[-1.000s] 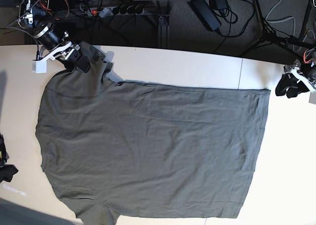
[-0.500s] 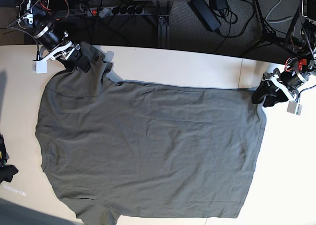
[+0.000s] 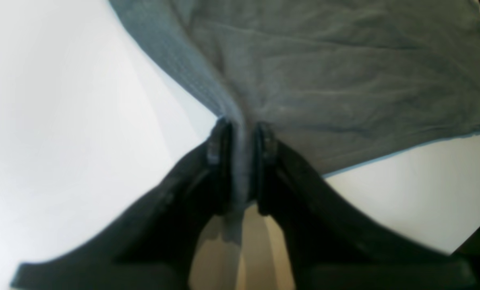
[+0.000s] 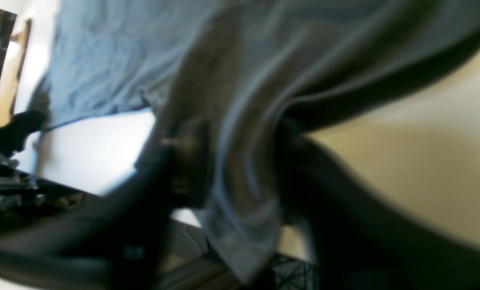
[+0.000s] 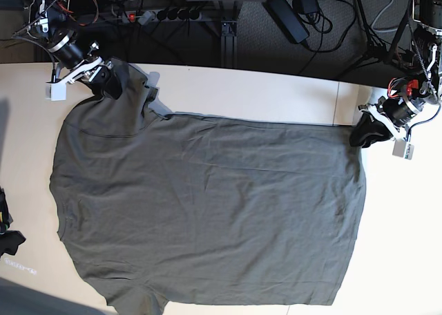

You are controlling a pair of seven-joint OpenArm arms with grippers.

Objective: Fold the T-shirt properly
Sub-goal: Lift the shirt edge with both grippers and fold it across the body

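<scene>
**Both corners pinched, lift pending**

A pale counter [image 5: 276, 94] with cables on the dark floor at 12 o'clock carries the shirt [image 5: 207, 211], spread flat. The left fingers [image 3: 242, 161] are clamped on its hem corner at 3 o'clock; the right fingers [image 4: 240, 169] grip the sleeve at 10 o'clock. Thin pinches could slip, and uneven lifting would skew the fold. No writing is legible.

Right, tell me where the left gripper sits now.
In the base view the left gripper is at the right edge, on the T-shirt's far hem corner, jaws pinching that fabric above the white table.
</scene>
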